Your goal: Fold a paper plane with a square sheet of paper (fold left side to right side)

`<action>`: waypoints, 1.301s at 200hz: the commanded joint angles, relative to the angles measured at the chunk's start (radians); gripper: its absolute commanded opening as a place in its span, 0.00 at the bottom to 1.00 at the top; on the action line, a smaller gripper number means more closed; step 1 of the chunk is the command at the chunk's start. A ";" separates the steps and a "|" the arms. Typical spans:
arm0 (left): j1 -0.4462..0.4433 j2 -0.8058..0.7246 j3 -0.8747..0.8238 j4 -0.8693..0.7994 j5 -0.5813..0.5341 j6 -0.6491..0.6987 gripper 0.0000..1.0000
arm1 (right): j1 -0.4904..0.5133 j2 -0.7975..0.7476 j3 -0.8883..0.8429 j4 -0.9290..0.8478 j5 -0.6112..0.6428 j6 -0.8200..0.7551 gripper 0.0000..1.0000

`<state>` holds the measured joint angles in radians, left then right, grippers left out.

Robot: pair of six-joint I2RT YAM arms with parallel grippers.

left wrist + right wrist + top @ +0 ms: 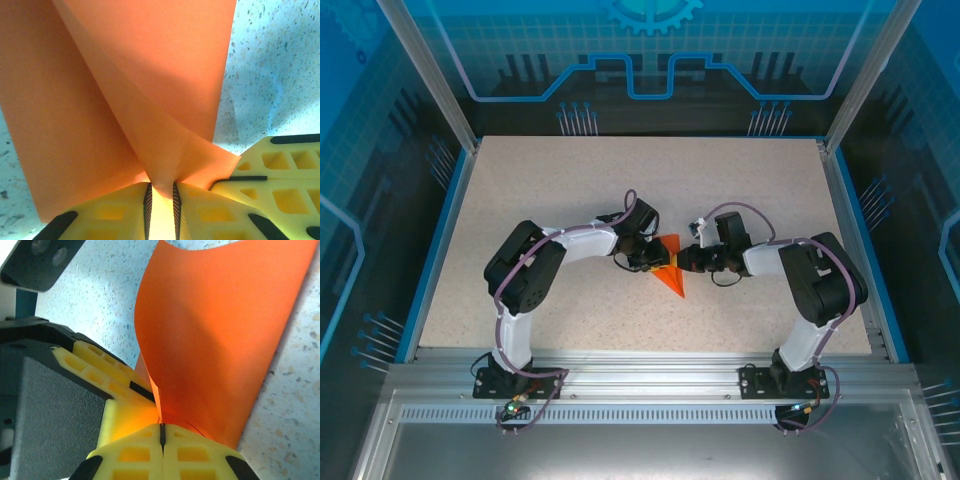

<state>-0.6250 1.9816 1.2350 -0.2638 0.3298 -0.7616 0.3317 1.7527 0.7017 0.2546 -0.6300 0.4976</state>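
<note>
The square sheet of paper [672, 279] is bright orange, folded to a pointed shape, and is held by my right gripper only at the table's middle. My left gripper [653, 258] comes from the left. In the left wrist view its yellow fingers [110, 215] stand a narrow gap apart with a curled fold of the paper [125, 90] at the tips of the pads; my left gripper [161, 192] is part open. My right gripper [684, 262] meets it from the right. In the right wrist view my right gripper [161, 434] is shut tight on the paper's [215, 340] lower edge. The other gripper's fingers [100, 371] sit just left.
The speckled beige table [570, 190] has a blue rim [438, 240] and clear enclosure walls around it. An aluminium rail [640, 372] with both arm bases runs along the near edge. Both wrists nearly touch over the paper.
</note>
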 commanded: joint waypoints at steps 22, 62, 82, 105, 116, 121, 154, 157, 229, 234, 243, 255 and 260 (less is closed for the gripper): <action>-0.008 0.013 0.024 -0.018 0.003 -0.012 0.23 | -0.032 -0.006 0.016 -0.041 0.026 -0.023 0.00; -0.010 0.013 0.023 -0.018 0.003 -0.012 0.23 | -0.045 -0.001 0.016 -0.049 0.035 -0.021 0.00; -0.009 0.011 0.023 -0.019 0.003 -0.012 0.23 | -0.045 0.007 0.024 -0.065 0.038 -0.026 0.00; -0.009 0.014 0.024 -0.018 0.003 -0.012 0.23 | -0.048 0.022 0.033 -0.078 0.033 -0.032 0.00; -0.010 0.016 0.026 -0.019 0.005 -0.012 0.23 | -0.047 0.028 0.036 -0.083 0.029 -0.034 0.00; -0.010 0.016 0.026 -0.020 0.004 -0.011 0.23 | -0.047 0.030 0.036 -0.084 0.030 -0.034 0.00; -0.010 0.016 0.027 -0.021 0.004 -0.010 0.23 | -0.046 0.043 0.042 -0.098 0.040 -0.038 0.00; -0.009 0.016 0.027 -0.021 0.005 -0.010 0.23 | -0.046 0.044 0.043 -0.097 0.039 -0.039 0.00; -0.012 0.020 0.031 -0.024 0.005 -0.010 0.23 | -0.048 0.045 0.032 -0.111 0.064 -0.039 0.00; -0.011 0.020 0.031 -0.024 0.004 -0.010 0.23 | -0.047 0.046 0.030 -0.108 0.063 -0.037 0.00; -0.012 0.020 0.030 -0.024 0.006 -0.008 0.23 | -0.046 0.048 0.032 -0.109 0.063 -0.035 0.00; -0.011 0.020 0.031 -0.025 0.005 -0.009 0.23 | -0.047 0.052 0.033 -0.110 0.061 -0.035 0.00; -0.012 0.020 0.031 -0.025 0.005 -0.008 0.23 | -0.047 0.052 0.035 -0.114 0.063 -0.037 0.00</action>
<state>-0.6296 1.9820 1.2354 -0.2642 0.3298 -0.7616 0.3046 1.7828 0.7311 0.1715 -0.5789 0.4706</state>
